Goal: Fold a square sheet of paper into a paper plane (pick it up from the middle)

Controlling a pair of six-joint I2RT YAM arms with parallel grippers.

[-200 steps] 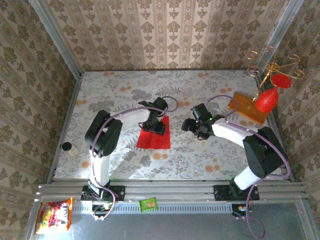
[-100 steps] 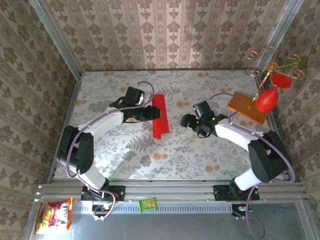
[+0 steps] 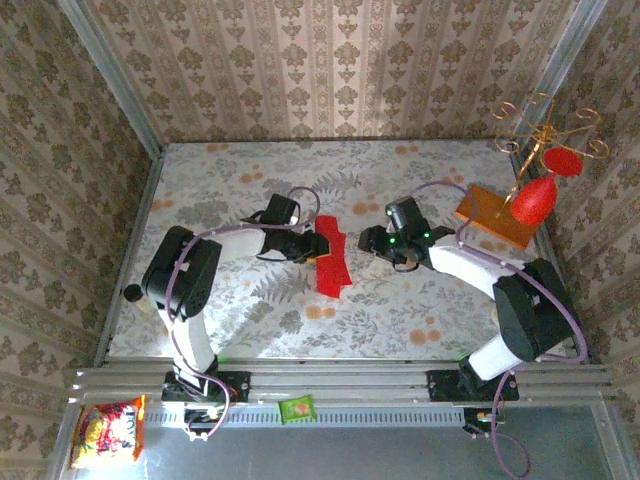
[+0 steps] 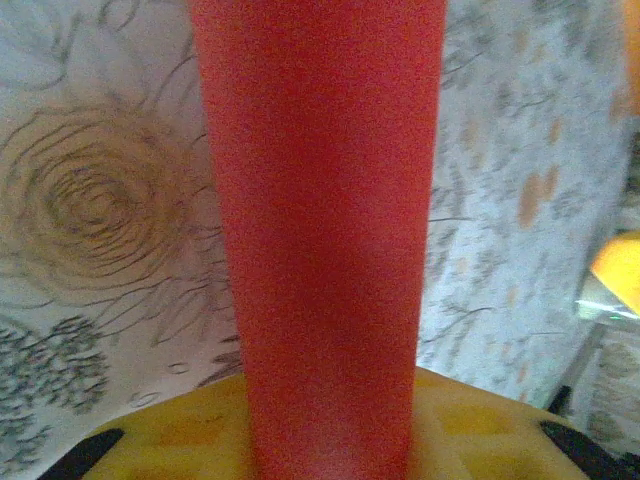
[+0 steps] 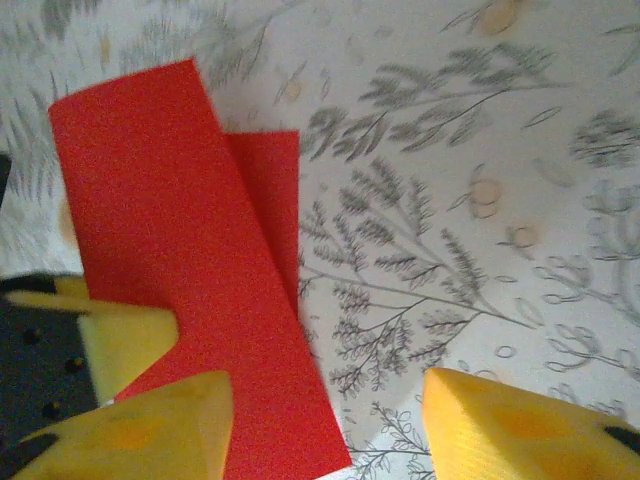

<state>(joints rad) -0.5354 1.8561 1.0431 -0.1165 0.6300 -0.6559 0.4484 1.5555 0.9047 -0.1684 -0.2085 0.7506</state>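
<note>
Red paper (image 3: 333, 270) has shifted toward right gripper (image 3: 372, 243); its top is cropped in the left wrist view; left gripper (image 3: 318, 247) reaches low, clamping it; right jaws apart.

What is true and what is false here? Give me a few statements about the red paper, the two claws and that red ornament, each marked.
1. The square sheet of paper is folded over on itself. True.
2. The right gripper is clamped on the paper. False: its fingers stand apart, with the table showing between them.
3. The left gripper holds the paper. True.
4. The red goblet ornament lies beside the left arm. False: it stands at the far right, at the wooden board.
5. The paper is a pointed plane. False: it is a long folded strip.
</note>
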